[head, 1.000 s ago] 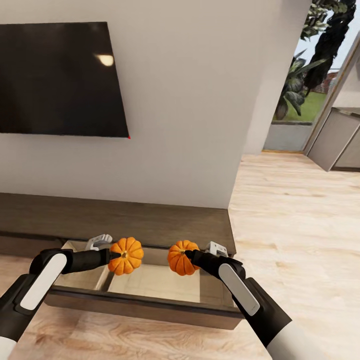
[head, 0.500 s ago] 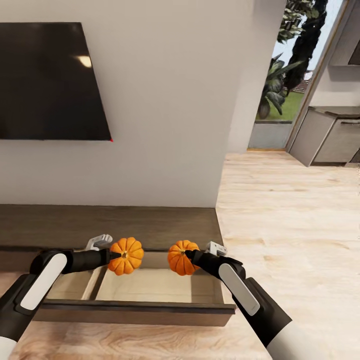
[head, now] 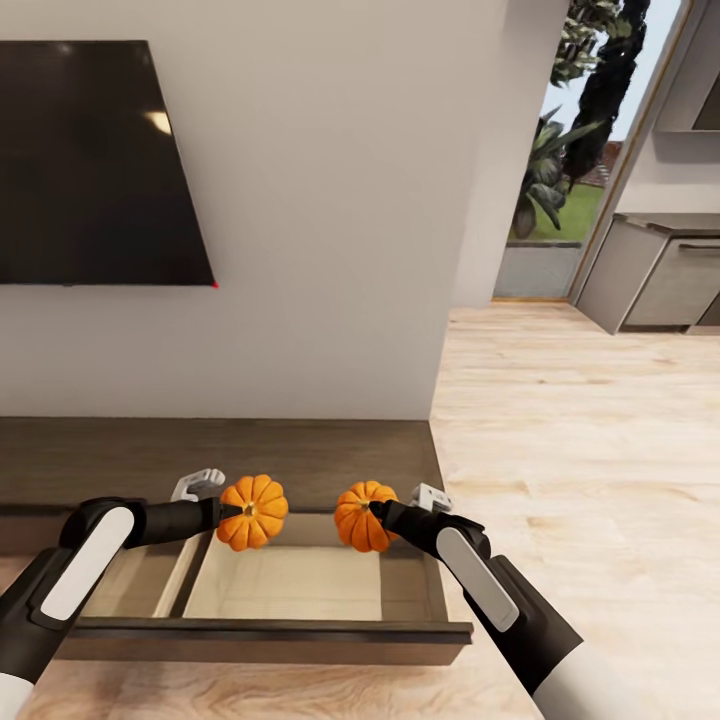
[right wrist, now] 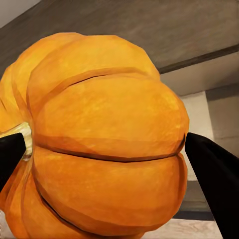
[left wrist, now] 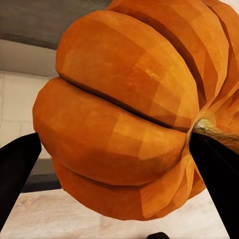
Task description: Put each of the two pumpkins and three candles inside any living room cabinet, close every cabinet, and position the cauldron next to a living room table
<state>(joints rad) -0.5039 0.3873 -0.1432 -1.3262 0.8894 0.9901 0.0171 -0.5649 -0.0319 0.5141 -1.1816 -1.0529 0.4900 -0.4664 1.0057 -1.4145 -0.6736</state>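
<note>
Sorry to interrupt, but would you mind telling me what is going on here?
The robot holds one orange pumpkin in each gripper: the left gripper is shut on the left pumpkin, the right gripper on the right pumpkin. Both hang over the open drawer of the dark wood cabinet under the wall TV. Neither pumpkin is set down yet.

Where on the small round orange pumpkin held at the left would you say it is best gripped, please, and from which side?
Across its ribbed sides, as the left tool grips the left-held small round orange pumpkin now: one finger sits by the stem end, the other against the opposite bulge. The rounded body is wider than the fingers, so seating them in its grooves, coming straight at its side, should hold best.
</note>
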